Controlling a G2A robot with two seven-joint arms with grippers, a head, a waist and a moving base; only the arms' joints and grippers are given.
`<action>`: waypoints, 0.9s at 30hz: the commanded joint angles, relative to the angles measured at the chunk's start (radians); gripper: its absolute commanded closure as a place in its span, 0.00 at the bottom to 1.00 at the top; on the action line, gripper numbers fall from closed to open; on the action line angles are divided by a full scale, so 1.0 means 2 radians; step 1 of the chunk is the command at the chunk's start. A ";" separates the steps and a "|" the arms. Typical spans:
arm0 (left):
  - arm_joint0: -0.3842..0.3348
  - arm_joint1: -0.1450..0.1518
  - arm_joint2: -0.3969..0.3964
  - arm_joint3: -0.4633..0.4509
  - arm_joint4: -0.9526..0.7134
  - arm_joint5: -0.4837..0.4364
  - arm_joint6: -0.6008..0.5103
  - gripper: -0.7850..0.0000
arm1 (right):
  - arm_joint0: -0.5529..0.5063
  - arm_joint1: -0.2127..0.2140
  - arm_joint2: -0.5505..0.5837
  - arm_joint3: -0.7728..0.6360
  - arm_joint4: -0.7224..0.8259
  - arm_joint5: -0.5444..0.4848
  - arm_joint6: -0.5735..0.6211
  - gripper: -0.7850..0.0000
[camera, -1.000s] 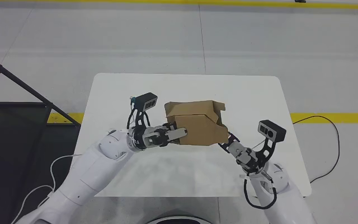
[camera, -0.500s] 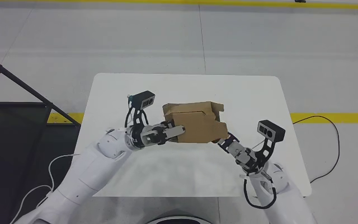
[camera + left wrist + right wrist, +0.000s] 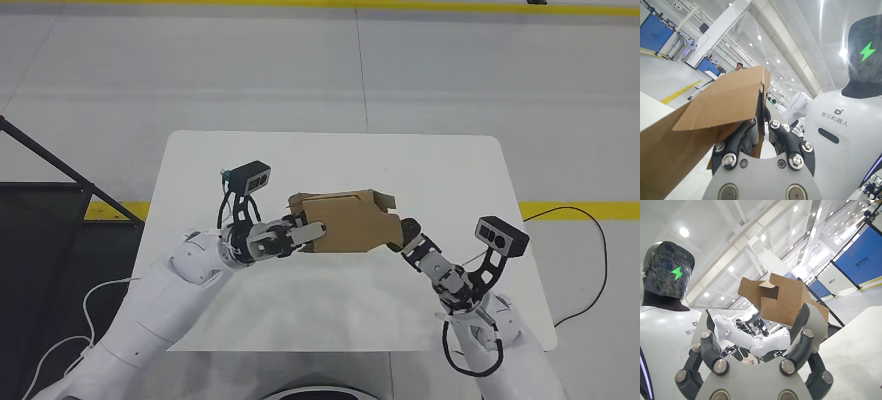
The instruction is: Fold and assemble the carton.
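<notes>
Carton (image 3: 345, 222) of brown cardboard lies lengthwise between the two arms, with the white desk (image 3: 450, 170) spreading out below it on every side. It is partly folded. Several flaps at its right-hand end overlap loosely, and in the right wrist view that end of the carton (image 3: 780, 306) has a dark square gap between flaps that are not yet flush. This end is raised, since the room behind shows beneath its lower edge. The other end does not touch the desk either.

At the carton's left-hand end, the left claw (image 3: 305, 234) is clenched on the cardboard. Seen from the left wrist, the left claw (image 3: 762, 111) has its two dark pads pressed on either side of one thin upright panel edge. A broad flap of the carton (image 3: 725, 98) slants away from that edge.

At the carton's opposite end, the right claw (image 3: 405, 240) sits right against the corner. Its own wrist view shows the right claw (image 3: 757, 311) released, with the fingers spread wide. One finger (image 3: 802, 321) lies just against the carton's lower corner and the other stands well apart from the cardboard, so nothing is pinched between them.

Beyond the desk edges to either side of the carton, a yellow floor line (image 3: 560, 210) runs across the grey floor. A black cable (image 3: 590, 260) curls on the floor past the carton's right-hand end.
</notes>
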 commanded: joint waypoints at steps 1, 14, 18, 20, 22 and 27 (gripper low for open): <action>-0.001 -0.001 0.003 0.003 0.002 0.000 0.000 1.00 | -0.004 -0.001 0.001 -0.007 0.000 0.000 0.000 0.00; -0.008 -0.003 0.019 0.010 0.004 0.000 0.000 1.00 | -0.003 -0.007 -0.008 -0.008 -0.014 0.000 0.012 0.00; -0.011 -0.002 0.025 0.010 0.004 0.000 0.000 1.00 | -0.001 -0.008 -0.010 -0.006 -0.015 0.000 0.012 0.00; -0.013 -0.002 0.029 0.010 0.003 0.000 0.000 1.00 | 0.000 -0.008 -0.010 -0.006 -0.015 0.000 0.012 0.00; -0.014 -0.001 0.032 0.010 0.003 0.000 0.000 1.00 | -0.001 -0.008 -0.010 -0.006 -0.015 0.000 0.012 0.00; -0.019 0.002 0.040 0.011 0.002 0.000 0.000 1.00 | -0.001 -0.009 -0.010 -0.006 -0.016 0.000 0.012 0.00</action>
